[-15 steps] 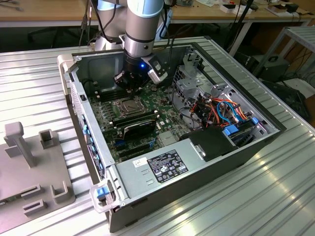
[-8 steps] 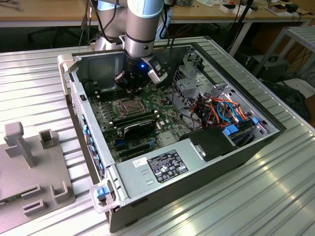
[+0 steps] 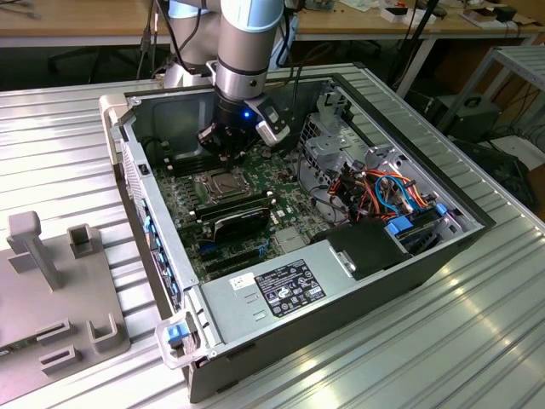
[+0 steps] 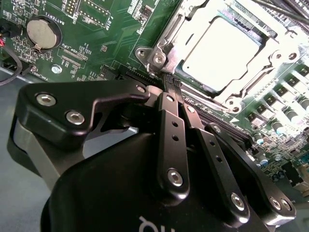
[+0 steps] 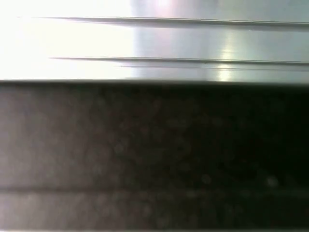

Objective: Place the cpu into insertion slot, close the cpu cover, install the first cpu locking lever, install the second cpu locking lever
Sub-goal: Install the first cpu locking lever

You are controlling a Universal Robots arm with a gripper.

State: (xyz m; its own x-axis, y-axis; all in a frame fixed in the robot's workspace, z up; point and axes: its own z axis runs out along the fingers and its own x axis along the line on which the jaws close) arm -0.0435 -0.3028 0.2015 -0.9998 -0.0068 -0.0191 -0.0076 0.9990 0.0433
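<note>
Tool (image 4: 173, 82) is riding with its two fingers pressed together, nothing between them that I can see, tips hovering at the corner of the insertion slot (image 4: 166, 46) on the green motherboard (image 4: 96, 29). I am seeing the cpu (image 4: 219, 50) sitting flat in the socket, pale metal top up, with the cpu cover (image 4: 241, 92) lying down around it as a silver frame. I cannot make out either locking lever's position with confidence. In the exterior view the arm is reaching into the open computer case (image 3: 409, 256) on the ribbed bench (image 3: 68, 136). I am judging the levers as thin, stiff, springy wire: slippery, best pushed near the free end.
</note>
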